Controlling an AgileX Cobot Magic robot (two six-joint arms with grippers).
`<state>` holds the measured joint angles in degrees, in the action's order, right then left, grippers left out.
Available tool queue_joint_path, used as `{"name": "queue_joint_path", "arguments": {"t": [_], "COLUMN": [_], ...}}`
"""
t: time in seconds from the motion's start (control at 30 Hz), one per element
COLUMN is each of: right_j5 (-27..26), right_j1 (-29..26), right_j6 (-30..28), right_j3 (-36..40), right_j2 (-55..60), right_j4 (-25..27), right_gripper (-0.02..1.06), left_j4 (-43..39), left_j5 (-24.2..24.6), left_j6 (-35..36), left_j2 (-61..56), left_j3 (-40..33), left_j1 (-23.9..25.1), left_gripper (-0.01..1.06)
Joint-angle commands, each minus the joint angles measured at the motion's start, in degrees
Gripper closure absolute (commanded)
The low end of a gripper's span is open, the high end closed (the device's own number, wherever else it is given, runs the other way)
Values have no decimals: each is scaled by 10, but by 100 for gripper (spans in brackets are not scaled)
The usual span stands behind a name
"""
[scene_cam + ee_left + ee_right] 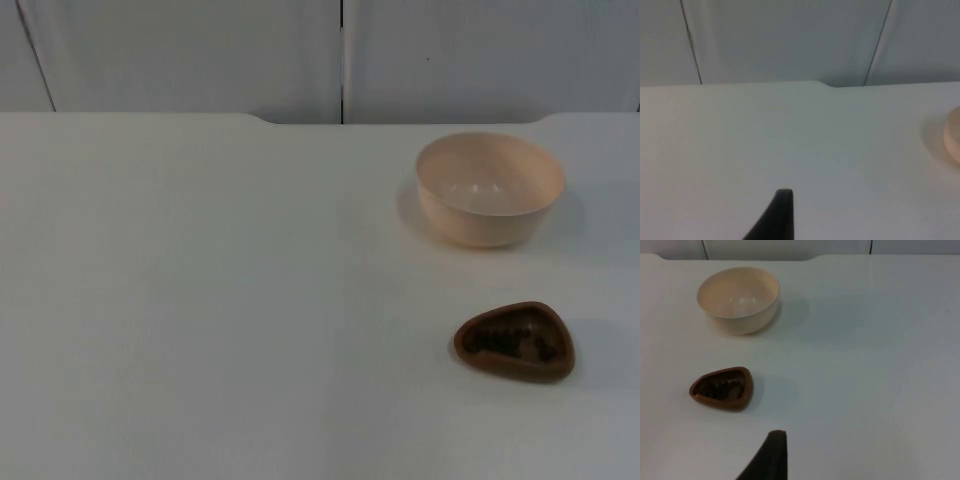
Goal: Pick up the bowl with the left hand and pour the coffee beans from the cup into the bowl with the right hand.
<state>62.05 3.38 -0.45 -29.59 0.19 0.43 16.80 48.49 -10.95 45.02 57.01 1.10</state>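
The cream bowl [490,188] stands upright on the white table [200,300] toward two o'clock in the top view; the brown cup [515,341] of coffee beans [512,343] sits apart at four o'clock – neither bears legible writing. Both grippers wait above the table – jaw opening cannot be told, nothing visibly held.

A cream bowl [490,188] stands upright and empty, well ahead of the right pincer [771,452]. A brown, rounded-triangle cup [515,341] holding dark coffee beans [512,342] sits nearer that pincer, apart from the bowl.
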Motion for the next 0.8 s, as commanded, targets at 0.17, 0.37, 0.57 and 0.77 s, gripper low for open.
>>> {"name": "queue_joint_path", "arguments": {"t": [0.17, 0.37, 0.57, 0.77], "right_j5": [-3, -3, -3, -3], "right_j1": [-3, -3, -3, -3], "right_j6": [-2, -2, -2, -2], "right_j3": [0, 0, 0, 0], "right_j2": [-2, -2, -2, -2], "right_j4": [1, 2, 3, 3], "right_gripper": [-1, -1, -1, -1], "left_j4": [34, 90, 137, 176], "left_j5": [-4, -11, -23, -26], "left_j6": [-16, -65, -101, -131], "left_j2": [47, 85, 107, 145], "left_j3": [16, 16, 16, 21], "left_j1": [1, 1, 1, 1], "left_gripper": [0, 0, 0, 0]}}
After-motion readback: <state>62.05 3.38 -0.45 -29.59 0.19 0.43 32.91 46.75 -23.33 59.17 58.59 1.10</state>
